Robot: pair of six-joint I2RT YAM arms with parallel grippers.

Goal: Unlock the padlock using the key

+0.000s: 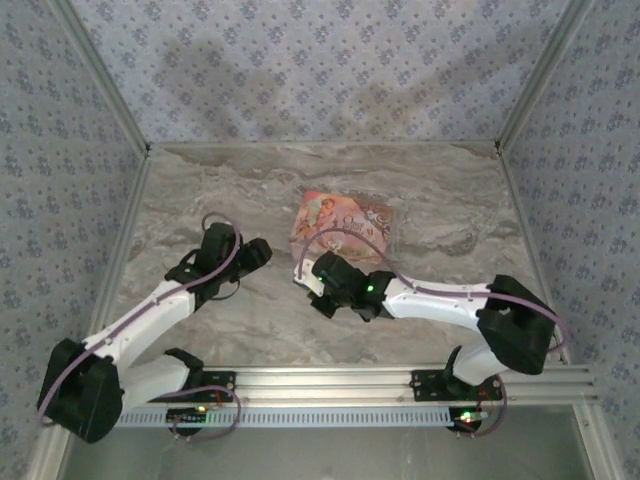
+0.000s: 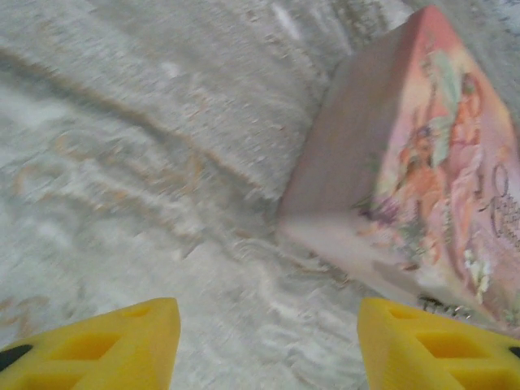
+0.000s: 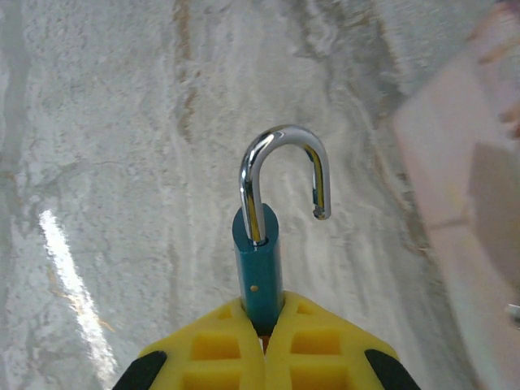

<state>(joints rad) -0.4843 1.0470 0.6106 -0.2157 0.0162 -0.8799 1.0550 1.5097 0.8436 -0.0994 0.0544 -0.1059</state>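
Right of centre on the marbled table [image 1: 200, 190], the right gripper [image 3: 262, 313] is clamped tight on the padlock [image 3: 258, 268]. The small teal body is pinched between the yellow fingers [image 3: 211, 349] and pokes out ahead of them. And look at that shackle [image 3: 284, 162]: one leg sits in the body, the other hangs free in the air, so it's open!

From above, that gripper sits just on the near side of the pink picture box [image 1: 340, 222], by its near left corner. Whether it touches the box, I can't tell.

Over on the left, the left gripper [image 1: 262, 252] is released, fingers spread wide with bare tabletop between them. It's aimed right, toward the box, which lies just beyond its tips. A narrow strip of open table separates the two grippers.

As for room to move, open tabletop runs from the box to the far wall and out to the left. Patterned walls [image 1: 320, 60] close off the left, far and right sides, and a metal rail [image 1: 400, 378] bounds the near edge. The box, lying flat mid-table, is the one obstacle. There's a tiny metallic glint [image 2: 443, 305] at its bottom edge, too small to make out.
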